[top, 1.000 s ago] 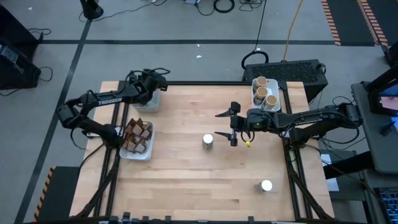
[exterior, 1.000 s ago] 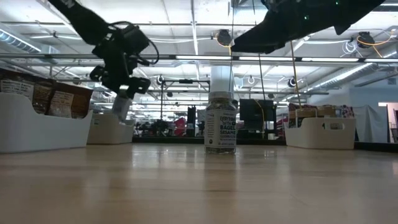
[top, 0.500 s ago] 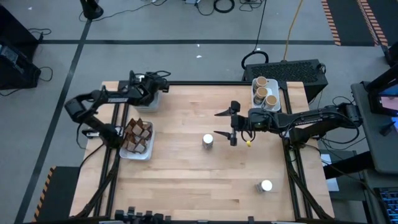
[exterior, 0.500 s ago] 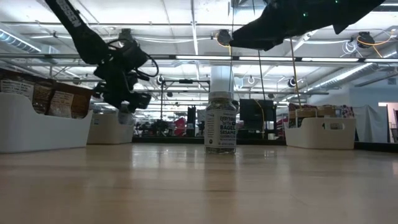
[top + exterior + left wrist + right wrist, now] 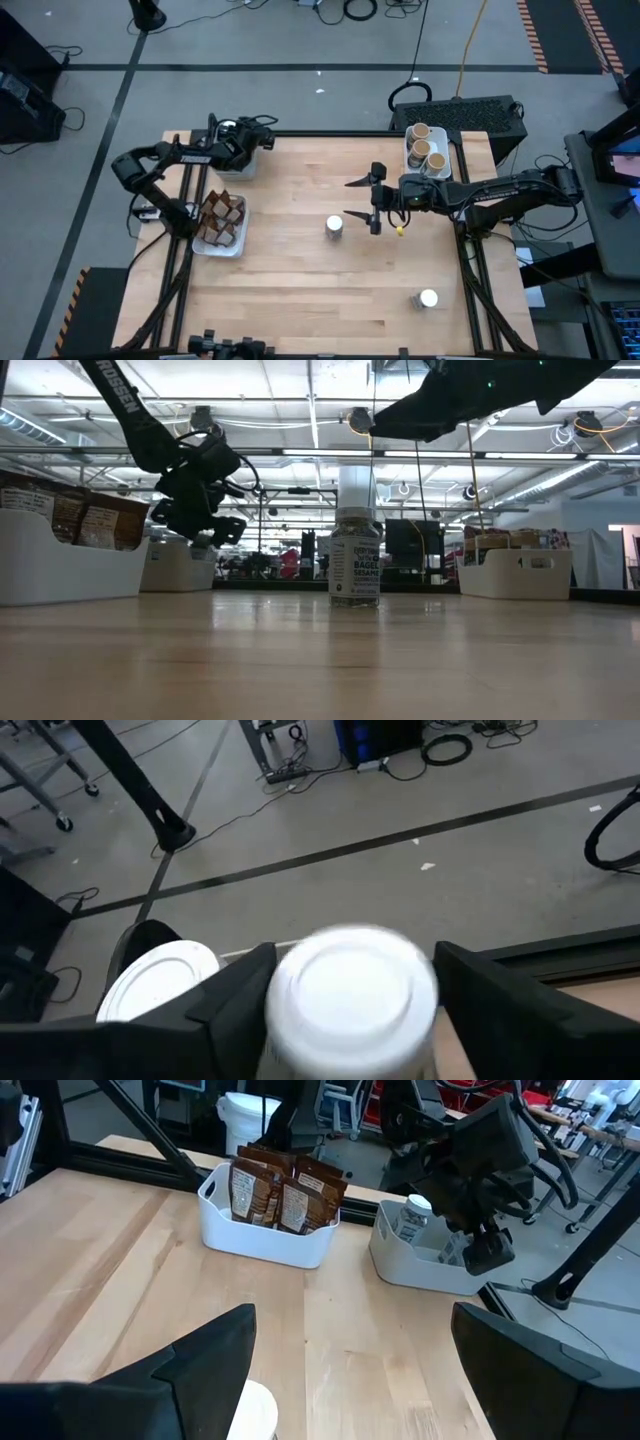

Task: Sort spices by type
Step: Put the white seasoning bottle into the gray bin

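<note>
My left gripper (image 5: 250,148) hangs over the white tray (image 5: 243,166) at the table's far left and is opening around a white-lidded jar (image 5: 350,990). Another white lid (image 5: 160,982) shows in that tray beside it. My right gripper (image 5: 358,200) is open and empty, level above the table's middle. A white-lidded jar (image 5: 334,227) stands upright on the wood just left and near of it, also shown in the low view (image 5: 355,550). Its lid (image 5: 255,1415) shows by one finger in the right wrist view. A second white-lidded jar (image 5: 427,298) stands near the right front. My left gripper is letting go of the white-lidded jar between its two fingers, one on each side just below the lid (image 5: 290,1020). The fingers come more from the side, slanting down. The jar is upright, low over the tray; whether its base rests on the tray floor is hidden.
A white tray with brown packets (image 5: 220,222) sits at the left edge. A white tray with cork-topped jars (image 5: 425,150) sits at the far right. The wood between the trays is bare apart from the two standing jars.
My left gripper has gone down toward the far-left tray with the jar and has turned, so the jar that hung tilted below it now sits lower between the fingers. My right gripper has kept still.
</note>
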Action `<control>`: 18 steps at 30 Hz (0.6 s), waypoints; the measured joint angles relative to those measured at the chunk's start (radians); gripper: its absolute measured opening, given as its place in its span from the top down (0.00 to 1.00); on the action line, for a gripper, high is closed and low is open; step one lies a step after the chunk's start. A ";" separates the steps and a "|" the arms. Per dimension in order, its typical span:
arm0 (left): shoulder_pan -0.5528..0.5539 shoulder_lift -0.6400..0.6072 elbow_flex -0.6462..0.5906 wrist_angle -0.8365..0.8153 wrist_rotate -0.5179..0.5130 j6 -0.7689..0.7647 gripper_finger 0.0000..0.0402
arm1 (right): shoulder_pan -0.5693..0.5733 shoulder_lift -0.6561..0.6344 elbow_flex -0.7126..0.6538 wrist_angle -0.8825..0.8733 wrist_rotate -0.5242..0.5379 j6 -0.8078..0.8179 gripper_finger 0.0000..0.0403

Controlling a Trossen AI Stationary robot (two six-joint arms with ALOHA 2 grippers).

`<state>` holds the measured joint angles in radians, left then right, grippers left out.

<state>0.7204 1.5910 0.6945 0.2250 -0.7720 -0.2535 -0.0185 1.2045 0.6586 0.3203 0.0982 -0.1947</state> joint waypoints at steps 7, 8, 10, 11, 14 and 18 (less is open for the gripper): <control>-0.014 -0.004 0.000 -0.004 0.001 0.009 0.26 | 0.000 0.000 0.000 -0.001 0.000 0.004 0.21; -0.017 -0.011 0.000 -0.005 0.002 0.025 0.26 | 0.000 0.000 0.000 -0.001 0.000 0.007 0.21; -0.025 -0.030 0.000 -0.002 0.001 0.055 0.26 | 0.000 0.000 0.000 -0.001 0.000 0.014 0.21; -0.030 -0.045 0.000 -0.004 -0.004 0.060 0.26 | 0.001 0.000 0.000 -0.001 0.000 0.016 0.21; -0.042 -0.107 -0.001 -0.001 -0.015 0.086 0.25 | 0.001 0.000 0.000 -0.001 0.000 0.018 0.21; -0.072 -0.225 -0.001 0.001 -0.015 0.134 0.25 | 0.001 -0.005 0.000 -0.020 0.001 0.019 0.21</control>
<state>0.6481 1.3657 0.6937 0.2264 -0.7866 -0.1192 -0.0177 1.1997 0.6586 0.3006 0.0994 -0.1761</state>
